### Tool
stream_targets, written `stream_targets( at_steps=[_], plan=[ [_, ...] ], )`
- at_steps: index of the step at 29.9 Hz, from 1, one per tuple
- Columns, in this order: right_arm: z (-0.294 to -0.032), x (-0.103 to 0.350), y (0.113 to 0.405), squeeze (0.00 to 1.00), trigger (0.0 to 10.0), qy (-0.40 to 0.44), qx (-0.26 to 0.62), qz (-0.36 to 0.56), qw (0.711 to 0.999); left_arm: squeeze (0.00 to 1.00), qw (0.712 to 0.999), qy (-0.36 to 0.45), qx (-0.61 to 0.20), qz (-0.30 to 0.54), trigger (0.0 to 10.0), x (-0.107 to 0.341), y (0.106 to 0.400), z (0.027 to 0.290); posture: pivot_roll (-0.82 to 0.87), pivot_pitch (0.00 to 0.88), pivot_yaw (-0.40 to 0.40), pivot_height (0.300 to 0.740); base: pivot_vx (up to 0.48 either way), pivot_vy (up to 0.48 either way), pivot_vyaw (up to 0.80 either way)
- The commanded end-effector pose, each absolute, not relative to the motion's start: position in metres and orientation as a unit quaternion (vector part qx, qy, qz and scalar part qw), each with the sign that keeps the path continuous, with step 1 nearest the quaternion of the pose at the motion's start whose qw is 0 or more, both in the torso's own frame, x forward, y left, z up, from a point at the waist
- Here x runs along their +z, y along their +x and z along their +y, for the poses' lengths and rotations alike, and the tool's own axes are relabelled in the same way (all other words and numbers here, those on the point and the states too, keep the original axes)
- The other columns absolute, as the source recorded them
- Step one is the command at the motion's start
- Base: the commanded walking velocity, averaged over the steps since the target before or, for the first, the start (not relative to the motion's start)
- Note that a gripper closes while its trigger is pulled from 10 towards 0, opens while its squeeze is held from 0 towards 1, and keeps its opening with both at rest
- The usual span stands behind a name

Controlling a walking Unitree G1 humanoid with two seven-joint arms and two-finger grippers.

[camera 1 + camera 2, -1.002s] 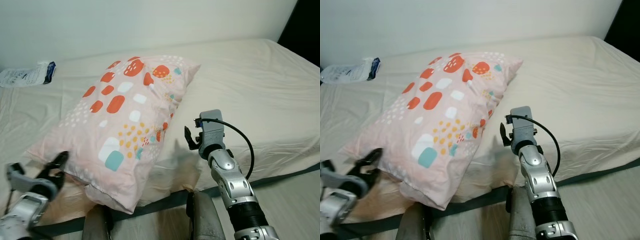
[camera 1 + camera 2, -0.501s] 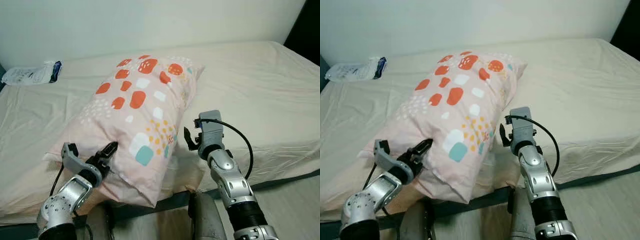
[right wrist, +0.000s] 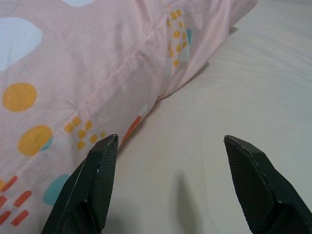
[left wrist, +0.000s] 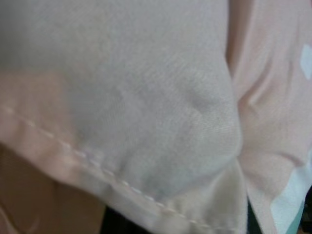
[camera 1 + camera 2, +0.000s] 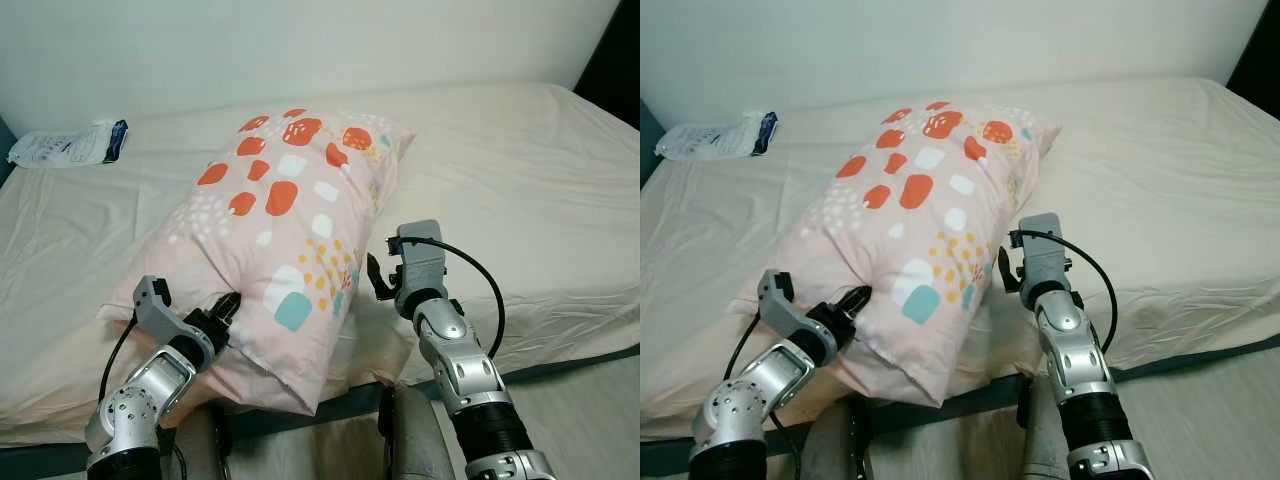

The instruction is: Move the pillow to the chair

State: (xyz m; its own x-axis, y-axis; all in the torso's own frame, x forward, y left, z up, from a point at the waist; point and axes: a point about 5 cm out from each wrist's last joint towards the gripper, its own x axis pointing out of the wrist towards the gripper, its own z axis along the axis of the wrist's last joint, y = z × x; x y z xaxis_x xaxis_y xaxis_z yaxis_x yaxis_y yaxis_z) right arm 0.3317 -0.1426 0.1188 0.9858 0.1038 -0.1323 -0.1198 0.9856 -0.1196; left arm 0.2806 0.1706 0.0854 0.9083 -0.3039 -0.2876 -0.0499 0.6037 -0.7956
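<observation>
1. The pillow (image 5: 285,215) is lying mid-frame on the bed (image 5: 520,170); no chair in sight.
2. The left gripper (image 5: 222,312) is nosing into its lower-left hem, grip impossible to judge.
3. The right gripper (image 3: 173,187) is hanging wide open and empty beside its right edge.

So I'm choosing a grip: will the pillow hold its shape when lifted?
Probably not. The pillow looks plump and creased, so it should sag. The left gripper meets only its thin seamed edge, which may stretch or slip. It is likely light for its bulk.

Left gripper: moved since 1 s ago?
Yes. The left gripper has come in against the pillow, now pressing its near-left edge, well clear of the bed's front corner.
</observation>
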Motion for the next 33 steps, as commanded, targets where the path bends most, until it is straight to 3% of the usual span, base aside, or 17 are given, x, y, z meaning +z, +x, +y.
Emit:
stream_targets(
  at_steps=[1, 3, 8, 10, 14, 15, 18, 19, 20, 23, 25, 30, 33],
  plan=[
    [-0.139, 0.117, 0.332, 0.00, 10.0, -0.060, 0.060, 0.068, 0.994, 0.00, 0.883, -0.402, -0.094, 0.224, 0.0, 0.081, 0.279, 0.166, 0.01, 0.086, 0.009, 0.506, 0.000, 0.000, 0.00],
    [-0.139, 0.117, 0.332, 0.00, 10.0, -0.060, 0.060, 0.068, 0.994, 0.00, 0.886, -0.394, -0.096, 0.226, 0.0, 0.081, 0.279, 0.167, 0.01, 0.086, 0.009, 0.506, 0.000, 0.000, 0.00],
    [-0.140, 0.118, 0.332, 0.00, 10.0, -0.060, 0.058, 0.067, 0.994, 0.00, 0.902, -0.300, -0.194, 0.241, 0.0, 0.089, 0.268, 0.168, 0.01, 0.082, 0.011, 0.506, 0.000, 0.000, 0.00],
    [-0.144, 0.118, 0.332, 0.00, 10.0, -0.062, 0.055, 0.067, 0.994, 0.00, 0.901, -0.220, -0.260, 0.267, 0.0, 0.091, 0.253, 0.189, 0.01, 0.079, 0.011, 0.506, 0.000, 0.000, 0.00],
    [-0.145, 0.118, 0.332, 0.00, 10.0, -0.062, 0.053, 0.067, 0.994, 0.00, 0.895, -0.140, -0.297, 0.302, 0.0, 0.089, 0.241, 0.209, 0.01, 0.078, 0.011, 0.506, 0.000, 0.000, 0.00],
    [-0.145, 0.118, 0.332, 0.00, 10.0, -0.062, 0.053, 0.067, 0.994, 0.00, 0.893, -0.084, -0.297, 0.328, 0.0, 0.086, 0.236, 0.224, 0.01, 0.075, 0.010, 0.506, 0.000, 0.000, 0.00],
    [-0.145, 0.118, 0.332, 0.00, 10.0, -0.062, 0.053, 0.067, 0.994, 0.00, 0.886, -0.023, -0.296, 0.357, 0.0, 0.085, 0.231, 0.241, 0.01, 0.074, 0.010, 0.506, 0.000, 0.000, 0.00],
    [-0.145, 0.118, 0.332, 0.00, 10.0, -0.062, 0.053, 0.067, 0.994, 0.00, 0.881, 0.034, -0.277, 0.382, 0.0, 0.086, 0.229, 0.262, 0.02, 0.074, 0.008, 0.506, 0.000, 0.000, 0.00],
    [-0.145, 0.118, 0.332, 0.00, 10.0, -0.062, 0.053, 0.067, 0.994, 0.00, 0.881, 0.034, -0.277, 0.382, 0.0, 0.086, 0.229, 0.262, 0.02, 0.074, 0.008, 0.506, 0.000, 0.000, 0.00],
    [-0.144, 0.118, 0.333, 0.00, 10.0, -0.061, 0.053, 0.066, 0.994, 0.00, 0.870, 0.114, -0.245, 0.413, 0.0, 0.093, 0.227, 0.295, 0.02, 0.073, 0.007, 0.506, 0.000, 0.000, 0.00],
    [-0.143, 0.118, 0.334, 0.00, 10.0, -0.061, 0.054, 0.066, 0.994, 0.00, 0.874, 0.176, -0.182, 0.414, 0.0, 0.105, 0.235, 0.325, 0.02, 0.076, 0.006, 0.506, 0.000, 0.000, 0.00],
    [-0.142, 0.119, 0.335, 0.00, 10.0, -0.060, 0.055, 0.066, 0.995, 0.00, 0.875, 0.215, -0.134, 0.413, 0.0, 0.116, 0.240, 0.349, 0.02, 0.076, 0.006, 0.506, 0.000, 0.000, 0.00],
    [-0.145, 0.118, 0.334, 0.00, 10.0, -0.061, 0.052, 0.066, 0.995, 0.00, 0.841, 0.309, -0.086, 0.435, 0.0, 0.129, 0.236, 0.378, 0.02, 0.079, 0.005, 0.506, 0.000, 0.000, 0.00]
  ],
)
